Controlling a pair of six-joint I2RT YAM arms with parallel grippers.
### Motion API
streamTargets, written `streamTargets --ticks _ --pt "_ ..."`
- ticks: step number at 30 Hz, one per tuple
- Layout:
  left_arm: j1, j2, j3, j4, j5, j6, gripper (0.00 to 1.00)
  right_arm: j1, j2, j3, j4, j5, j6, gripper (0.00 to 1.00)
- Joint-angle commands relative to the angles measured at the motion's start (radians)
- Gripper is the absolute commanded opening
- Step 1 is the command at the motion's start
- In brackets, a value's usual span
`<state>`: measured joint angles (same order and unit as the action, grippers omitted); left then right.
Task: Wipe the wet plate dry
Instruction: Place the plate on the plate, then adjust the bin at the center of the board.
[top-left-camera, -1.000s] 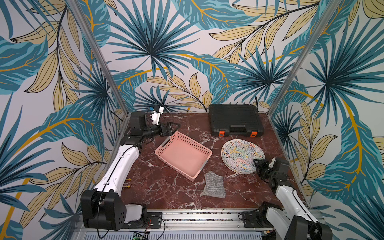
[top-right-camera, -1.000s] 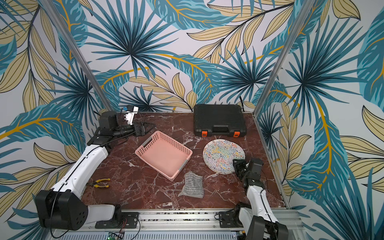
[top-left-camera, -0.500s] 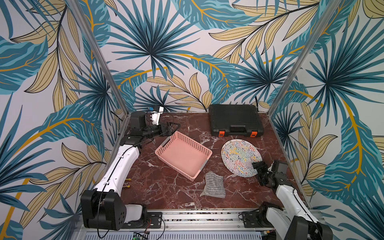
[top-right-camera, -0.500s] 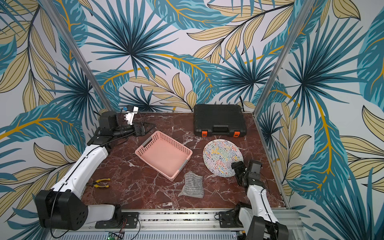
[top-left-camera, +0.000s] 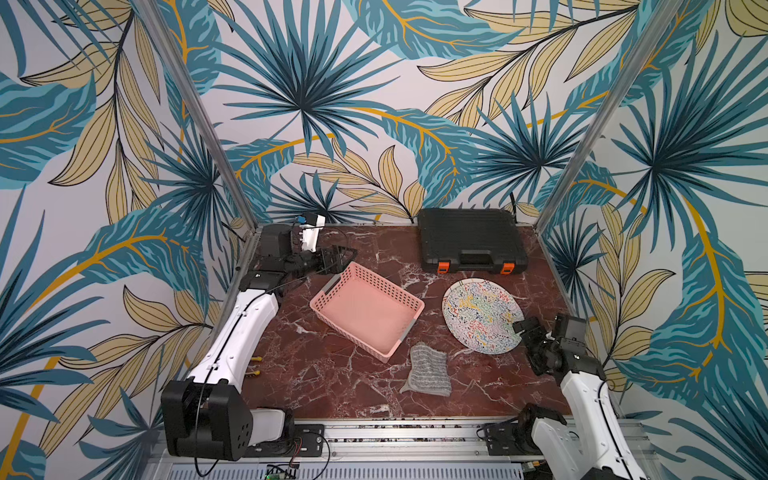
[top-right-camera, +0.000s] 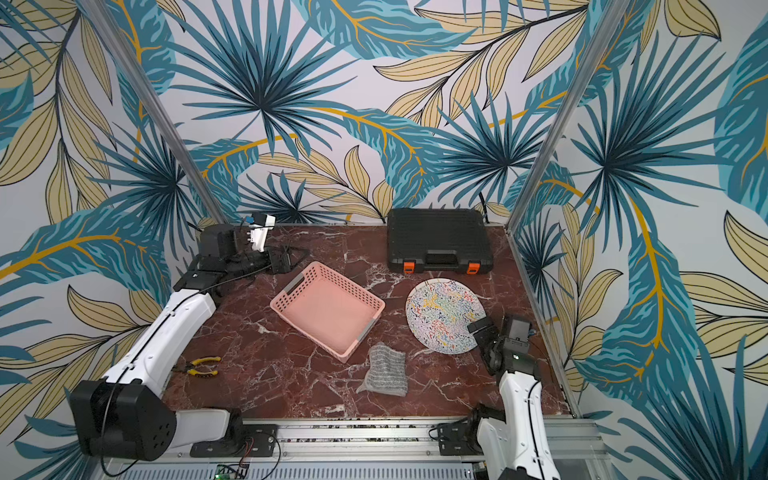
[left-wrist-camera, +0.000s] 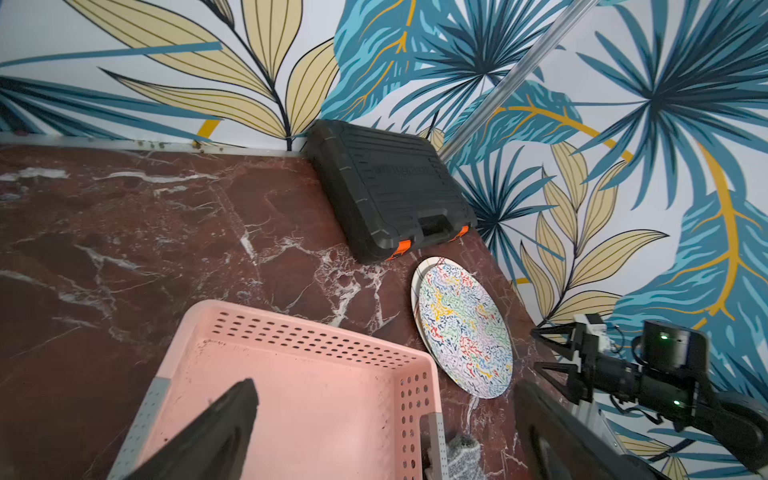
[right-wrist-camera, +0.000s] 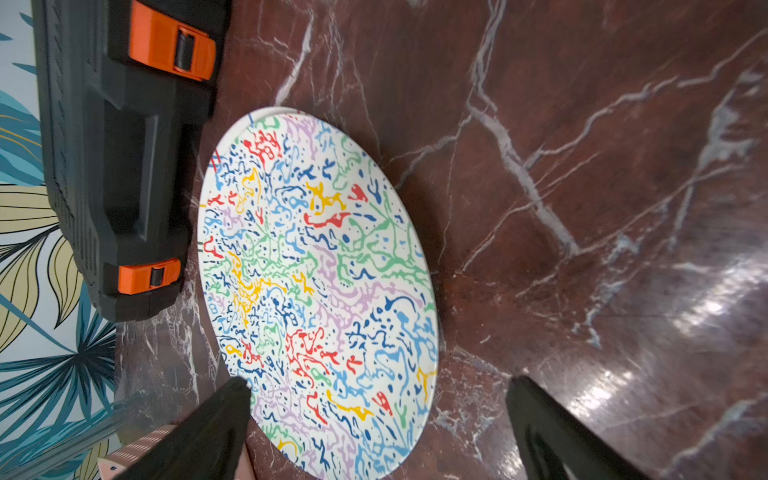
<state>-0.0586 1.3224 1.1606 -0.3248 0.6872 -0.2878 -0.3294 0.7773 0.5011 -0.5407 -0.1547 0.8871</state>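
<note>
- Now the round, glossy plate (top-left-camera: 482, 316), covered in colourful squiggles, lies flat on red veined marble (top-left-camera: 332, 382), just before a ribbed black tool case (top-left-camera: 469, 241).
- Right gripper (right-wrist-camera: 378, 384) gapes wide at its rim, empty.
- Left gripper (top-left-camera: 338, 259) gapes wide, empty, by the perforated pink basket (top-left-camera: 368, 309).
- Knitted grey cloth (top-left-camera: 428, 370) lies rumpled near the basket's corner.

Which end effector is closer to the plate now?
The right end effector, open beside the plate; the left end effector sits far off, behind the pink basket.
</note>
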Motion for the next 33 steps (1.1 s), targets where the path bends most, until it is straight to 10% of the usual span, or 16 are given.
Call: streamTargets --ticks 1,13,21,33 --pt "0.009 -0.025 0.052 -0.109 -0.155 0.147 1.0 -0.004 -0.043 0.05 -0.102 0.071 -0.052 0.99" --pt "0.054 -0.095 -0.204 0.006 -0.607 0.392 1.0 0.108 -0.009 0.106 0.171 0.048 -0.232 1.0" --pt "0.068 -0.011 -0.218 0.036 -0.868 0.442 0.25 0.306 0.092 0.169 0.15 0.143 -0.302 1.0" --pt "0.066 0.203 -0.195 0.007 -0.785 0.509 0.24 0.333 0.058 0.161 0.109 0.124 -0.35 0.99"
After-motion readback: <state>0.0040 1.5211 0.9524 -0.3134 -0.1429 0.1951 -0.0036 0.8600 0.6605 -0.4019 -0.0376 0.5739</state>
